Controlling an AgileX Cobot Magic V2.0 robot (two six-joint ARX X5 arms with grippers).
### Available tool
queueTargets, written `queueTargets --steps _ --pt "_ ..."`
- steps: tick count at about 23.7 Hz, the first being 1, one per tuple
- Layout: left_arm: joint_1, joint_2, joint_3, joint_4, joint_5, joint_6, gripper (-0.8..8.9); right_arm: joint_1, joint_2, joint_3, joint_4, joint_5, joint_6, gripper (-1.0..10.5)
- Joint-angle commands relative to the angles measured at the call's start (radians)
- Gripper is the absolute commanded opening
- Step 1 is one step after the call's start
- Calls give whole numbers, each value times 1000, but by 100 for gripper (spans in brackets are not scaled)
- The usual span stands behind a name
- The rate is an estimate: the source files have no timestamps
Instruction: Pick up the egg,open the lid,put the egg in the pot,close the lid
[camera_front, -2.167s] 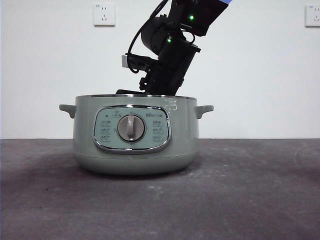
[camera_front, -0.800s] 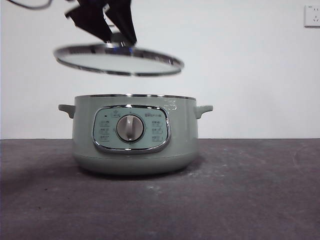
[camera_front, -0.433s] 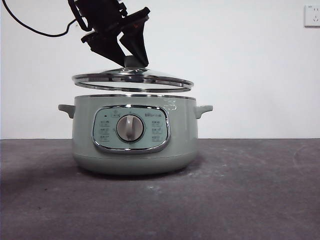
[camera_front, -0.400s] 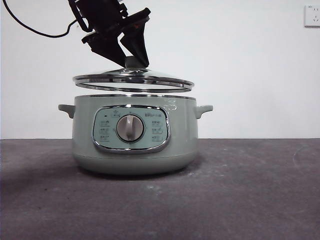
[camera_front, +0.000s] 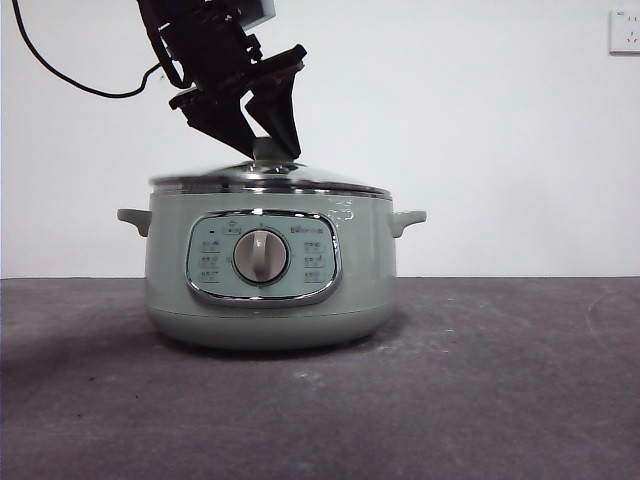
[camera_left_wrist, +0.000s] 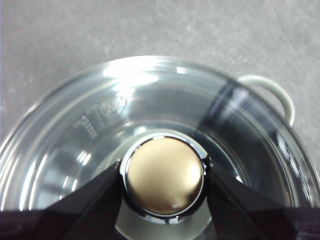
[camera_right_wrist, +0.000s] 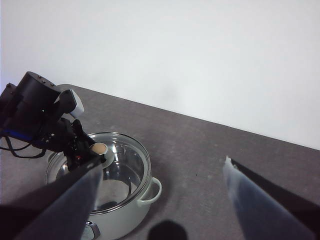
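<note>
The sage-green pot stands mid-table with its dial facing the front view. The glass lid sits level on the pot's rim, slightly blurred. My left gripper comes down from the upper left and is shut on the lid's knob. In the left wrist view, both jaws press the sides of the knob over the lid's clear glass. My right gripper is open and empty, high above the table, looking down on the pot and lid. The egg is not visible.
The pot's side handles stick out left and right. One handle shows past the lid in the left wrist view. The dark grey table runs back to a white wall with a socket.
My left gripper has brought the lid down from above the pot onto its rim. The arm that was over the open pot 2.2 s ago has left the front view.
</note>
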Motion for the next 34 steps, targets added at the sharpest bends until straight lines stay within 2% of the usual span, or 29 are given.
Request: queueTargets --steps 1,8,11,12,15,17,20,25,34 --pt "-5 -9 19 29 3 7 -9 1 -1 -2 6 0 13 410" --pt "-4 -1 19 -14 3 7 -8 1 5 -2 5 -1 13 410" --pt "-4 3 19 -35 -2 6 35 1 8 -2 -11 -2 13 410" --pt "-4 3 19 -39 -3 3 105 1 10 -2 -19 -2 13 410" --pt "-4 3 19 -40 -2 0 424 1 14 -2 -42 -2 13 410" --pt "-4 3 19 -42 -2 0 512 1 17 -2 -58 -3 13 410" --pt "-4 3 19 -42 -3 0 510 1 21 -2 -87 -5 13 410" --pt "-4 -3 19 -41 -3 0 510 1 27 -2 -134 -82 14 410" --pt "-4 -109 27 -68 -3 0 510 1 36 -2 -208 -103 14 409"
